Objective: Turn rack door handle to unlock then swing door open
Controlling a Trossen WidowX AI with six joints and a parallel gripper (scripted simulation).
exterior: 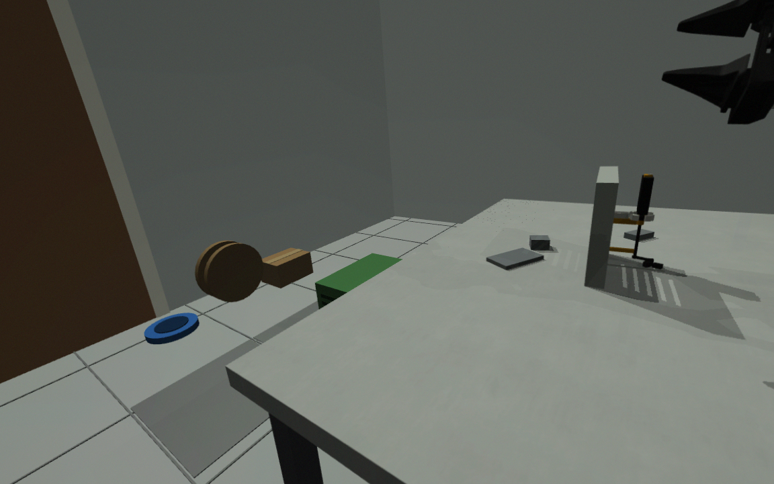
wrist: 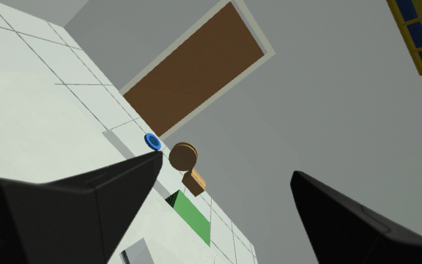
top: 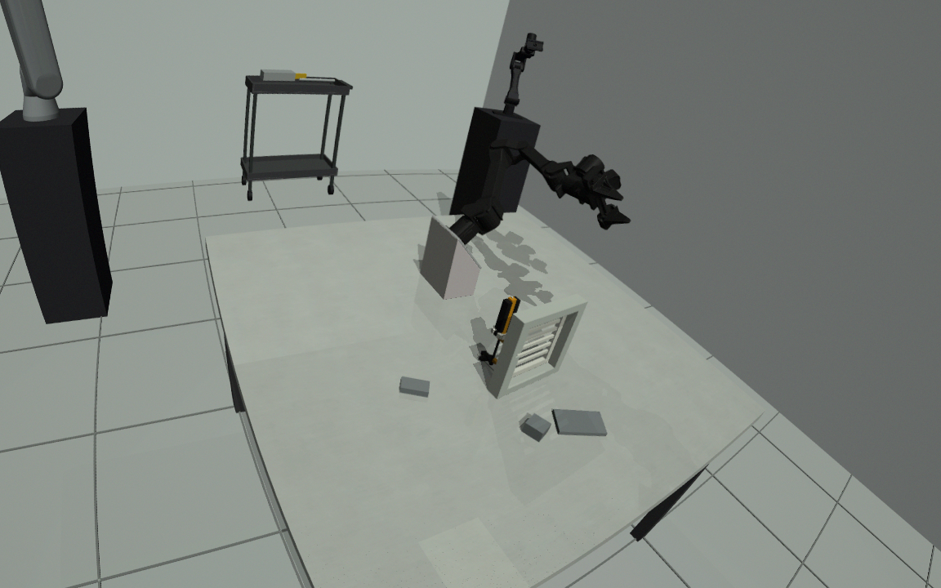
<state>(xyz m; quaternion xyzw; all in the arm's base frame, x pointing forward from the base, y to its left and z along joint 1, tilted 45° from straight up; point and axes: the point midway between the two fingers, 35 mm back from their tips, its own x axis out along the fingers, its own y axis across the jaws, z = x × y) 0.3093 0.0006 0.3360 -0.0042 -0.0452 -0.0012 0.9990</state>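
Our pincer (top: 614, 207) (exterior: 672, 52) (wrist: 226, 167) hangs wide open and empty, well above the worktop (top: 327, 409) (exterior: 438, 337) (wrist: 24, 121), and we're at the approach, by our reading! The upright black handle (top: 509, 317) (exterior: 645, 193) stands beside the louvred rack door (top: 537, 343); next we'd line up, straddle it and squeeze.

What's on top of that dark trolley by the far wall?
On the trolley's top shelf sits a pale grey box, with something small and yellow at its right end. Whatever lies directly behind the box is hidden.
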